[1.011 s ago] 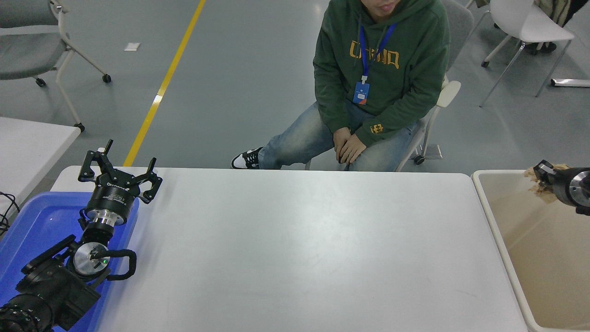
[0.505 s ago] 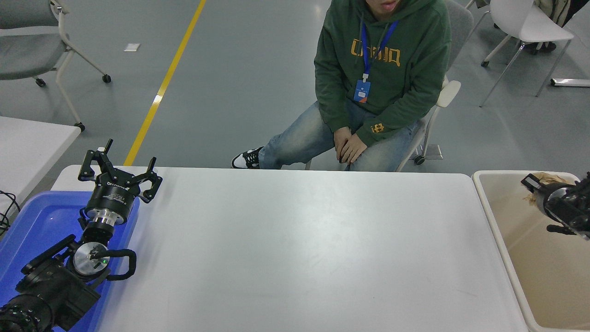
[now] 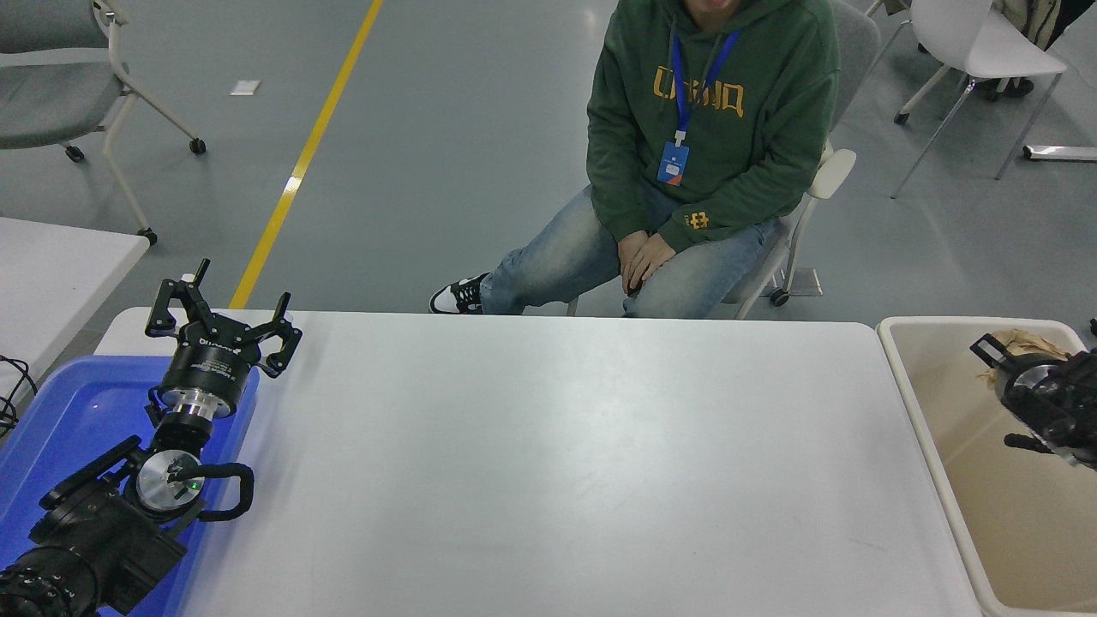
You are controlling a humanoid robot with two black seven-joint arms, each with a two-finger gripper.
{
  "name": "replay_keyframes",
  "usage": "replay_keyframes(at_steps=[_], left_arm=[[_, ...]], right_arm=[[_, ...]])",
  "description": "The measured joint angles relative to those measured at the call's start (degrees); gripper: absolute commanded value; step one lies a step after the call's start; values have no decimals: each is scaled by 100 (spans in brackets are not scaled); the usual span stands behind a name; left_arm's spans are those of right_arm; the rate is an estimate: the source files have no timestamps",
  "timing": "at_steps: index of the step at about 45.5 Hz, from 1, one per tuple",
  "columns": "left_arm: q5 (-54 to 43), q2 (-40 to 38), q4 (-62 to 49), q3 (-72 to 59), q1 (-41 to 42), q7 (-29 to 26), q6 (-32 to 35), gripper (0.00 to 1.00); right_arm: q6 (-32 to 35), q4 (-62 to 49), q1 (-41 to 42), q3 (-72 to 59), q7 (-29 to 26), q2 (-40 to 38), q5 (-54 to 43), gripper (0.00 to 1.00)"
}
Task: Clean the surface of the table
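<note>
Head view shows me the table surface (image 3: 548,463) spread wide between a blue tray (image 3: 51,420) and a beige bin (image 3: 921,403). My left gripper (image 3: 221,321) sits parked over the tray, fingers spread. My right gripper (image 3: 998,360) hangs over the bin against crumpled brown paper (image 3: 1028,343); its grip I can't make out.

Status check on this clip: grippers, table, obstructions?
Left gripper open, parked over blue tray. Right gripper over beige bin, crumpled brown paper at its tip. Table surface unobstructed.

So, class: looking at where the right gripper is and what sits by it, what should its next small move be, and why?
Probably let go and lift clear. The right gripper hangs inside the beige bin, with a crumpled brown wad at its tip. Whether its grip is already loose cannot be seen. The table surface shows nothing left to pick up. The left gripper is parked open over the blue tray.
</note>
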Motion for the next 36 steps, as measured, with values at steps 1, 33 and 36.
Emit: replay_keyframes(at_steps=[1,33,36], left_arm=[[0,0,0,0,0,0,0,100],[0,0,1,0,0,0,0,100],[0,0,0,0,0,0,0,100]], right_arm=[[-9,0,0,30,-1,0,2,100],[-102,115,10,969,-5,-225,37,100],[-92,211,11,1188,-4,-274,58,100]])
